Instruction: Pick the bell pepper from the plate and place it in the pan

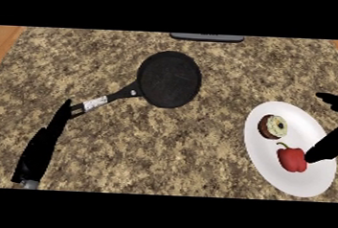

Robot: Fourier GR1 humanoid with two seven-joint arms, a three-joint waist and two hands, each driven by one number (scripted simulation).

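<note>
Right hand (329, 144) cut off by the right edge: only dark fingers showing, palm and forearm out of view. Bell pepper (291, 158) partly covered at its right side by a fingertip. Grey object (207, 37) at the desk's (163, 144) far edge clipped at the top, too little showing to identify. Label on the pan (169, 79) handle too small to read.
</note>
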